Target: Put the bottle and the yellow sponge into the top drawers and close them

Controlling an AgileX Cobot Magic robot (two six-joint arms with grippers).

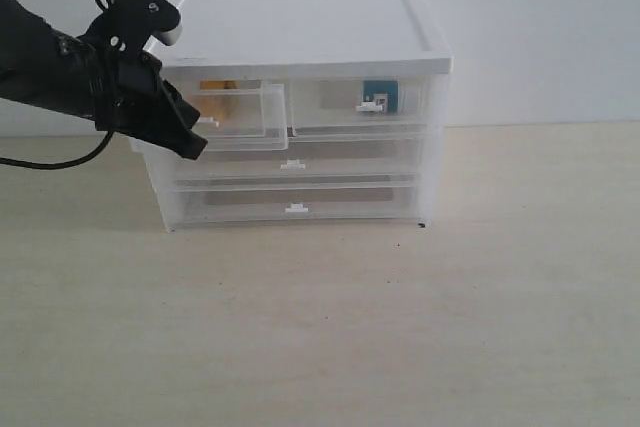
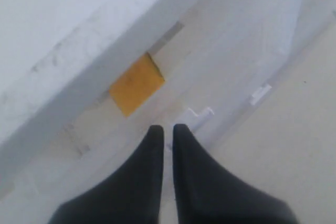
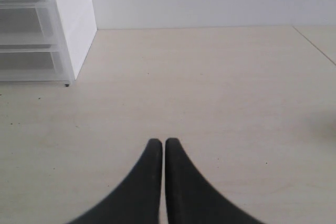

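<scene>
At 10 o'clock in the exterior view, find the left claw point(image 1: 192, 144) pinched shut, gripping nothing, tips at the front of the left top drawer point(image 1: 245, 112), pulled partly out with the yellow sponge point(image 1: 217, 87) inside. See the bottle point(image 1: 380, 95) at 1 o'clock behind the closed right top drawer point(image 1: 350, 112). Through the left wrist view, note tips just short of the white clip handle point(image 2: 201, 114); contact unclear. Push level and straight at the drawer's middle, to avoid skewing it. Through the right wrist view, note the right claw point(image 3: 164, 142) nearly shut, empty, above the surface point(image 3: 220, 77).
</scene>
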